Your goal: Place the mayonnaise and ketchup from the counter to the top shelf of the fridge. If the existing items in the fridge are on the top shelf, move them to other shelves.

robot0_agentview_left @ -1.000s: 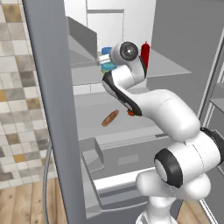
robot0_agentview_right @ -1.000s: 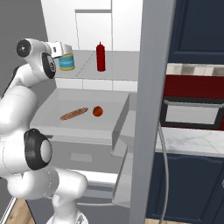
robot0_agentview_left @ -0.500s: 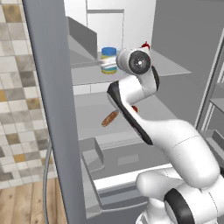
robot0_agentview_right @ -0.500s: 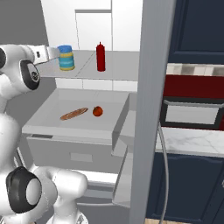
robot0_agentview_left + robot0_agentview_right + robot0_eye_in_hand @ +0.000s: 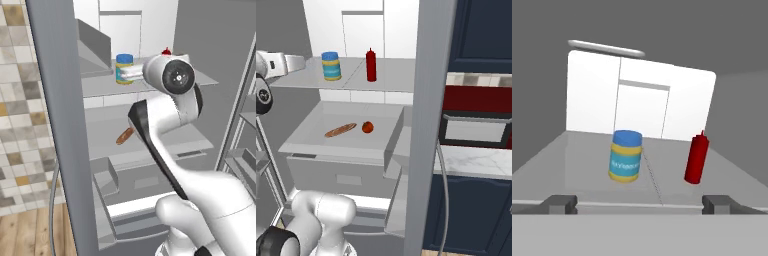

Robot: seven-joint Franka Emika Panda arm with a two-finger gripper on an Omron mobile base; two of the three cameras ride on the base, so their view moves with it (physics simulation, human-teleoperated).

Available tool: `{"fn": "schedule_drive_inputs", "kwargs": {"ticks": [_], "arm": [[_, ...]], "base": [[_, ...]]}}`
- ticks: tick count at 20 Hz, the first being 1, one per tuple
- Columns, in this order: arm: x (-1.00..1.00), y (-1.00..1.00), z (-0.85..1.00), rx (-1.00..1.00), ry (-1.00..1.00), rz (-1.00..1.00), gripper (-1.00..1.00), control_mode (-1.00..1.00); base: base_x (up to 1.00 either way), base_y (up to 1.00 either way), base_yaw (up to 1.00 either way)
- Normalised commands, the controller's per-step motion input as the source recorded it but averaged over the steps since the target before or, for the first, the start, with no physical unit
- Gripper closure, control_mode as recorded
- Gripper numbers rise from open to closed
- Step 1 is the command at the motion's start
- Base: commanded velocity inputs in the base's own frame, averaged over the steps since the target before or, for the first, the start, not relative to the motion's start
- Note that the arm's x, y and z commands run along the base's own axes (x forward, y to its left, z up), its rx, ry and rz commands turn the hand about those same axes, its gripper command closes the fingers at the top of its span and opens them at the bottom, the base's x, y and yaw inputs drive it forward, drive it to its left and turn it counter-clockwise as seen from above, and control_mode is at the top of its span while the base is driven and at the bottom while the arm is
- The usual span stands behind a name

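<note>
The gripper (image 5: 640, 204) is level with the front edge of the top shelf (image 5: 582, 165), its two fingertips (image 5: 561, 204) set wide apart with nothing between them. It is clear of both containers on that shelf.

On the top shelf, just left of the centre seam, the mayonnaise (image 5: 626, 156) stands upright with its blue lid on. It is the nearer of the two containers and does not touch the gripper. To the right of the seam the ketchup (image 5: 696, 159) stands upright, cap on, slightly farther back. The jar and the bottle are near each other but not touching. In the right base view, the mayonnaise (image 5: 331, 66) is at the left and the ketchup (image 5: 371, 65) to its right.

One level below, a wide grey tray (image 5: 308, 135) holds the brown loaf shape (image 5: 340, 130) lying flat and the small red fruit (image 5: 367, 127) just beside its right end. They do not touch.

Bare shelf surface lies to the left of the jar, to the right of the bottle, and behind both up to the white back wall (image 5: 642, 105) of the fridge (image 5: 431, 90). The marbled counter (image 5: 476, 162) lies to the right, past the fridge's grey frame.
</note>
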Motion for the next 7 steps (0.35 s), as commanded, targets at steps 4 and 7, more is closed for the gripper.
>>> {"fn": "schedule_drive_inputs", "kwargs": {"ticks": [4, 7], "arm": [[-1.0, -0.03, -0.2, 0.0, -0.06, 0.0, -1.0, -1.0], [-1.0, -0.09, -0.72, 0.0, -0.01, 0.0, -1.0, -1.0]], "base": [[0.0, 0.0, 0.0], [0.0, 0.0, 0.0]]}}
